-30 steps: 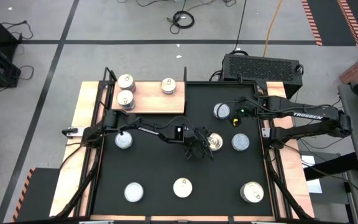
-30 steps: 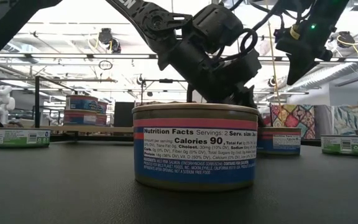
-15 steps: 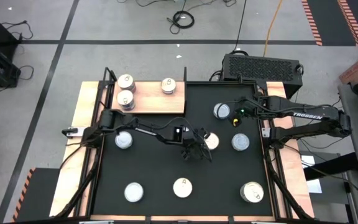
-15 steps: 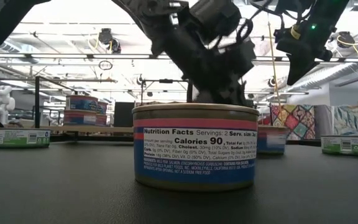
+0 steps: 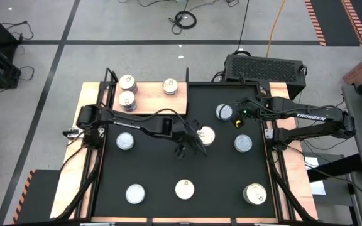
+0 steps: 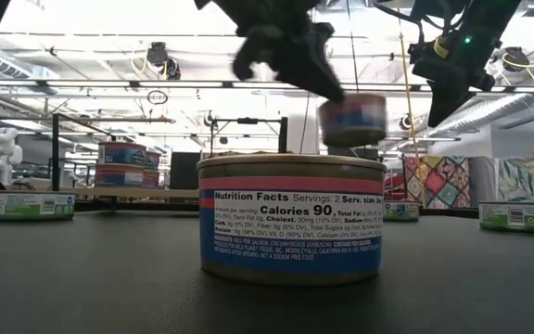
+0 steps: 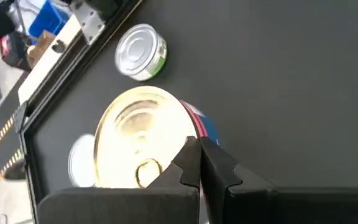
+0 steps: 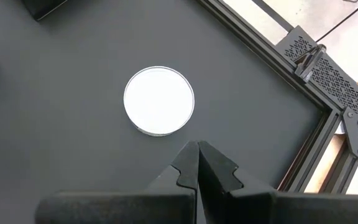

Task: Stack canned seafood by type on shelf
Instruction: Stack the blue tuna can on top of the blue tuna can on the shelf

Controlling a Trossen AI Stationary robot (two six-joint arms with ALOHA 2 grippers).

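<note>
Left gripper point(image 5: 197, 139): it is gripping a can point(image 5: 205, 135) near the middle of the black mat point(image 5: 162, 182); in the low view that can point(image 6: 352, 120) is hanging clear of the mat, above the near tin, so it is being carried in the air.
Right gripper point(image 5: 237, 120): it is hovering near the mat's far right corner with its fingers pressed together and nothing between them; a pale tin point(image 8: 159, 100) is lying on the mat just ahead of it.
Held can: its gold lid with pull-tab point(image 7: 143, 142) is facing up and its round axis is standing upright; a red and blue label band is showing on its side.
Shelf point(image 5: 162, 99): the pale wooden board is lying at the far left corner, up and to the left of the held can in the overhead view, and the left arm is plainly the nearer one.
Cans on the shelf: more than three are already standing there, two stacks close together at the left end point(image 5: 127, 91) and one apart towards the right point(image 5: 170, 86).
Cans on the mat: six are standing loose there.
Key relation: the carry is likely needing to run away from the robot and leftward, ending over a matching tin.
Writing: the near tin point(image 6: 291, 219) is showing "Nutrition Facts", "Servings: 2", "Calories 90"; the right arm is marked "TROSSEN" point(image 5: 308, 116).
</note>
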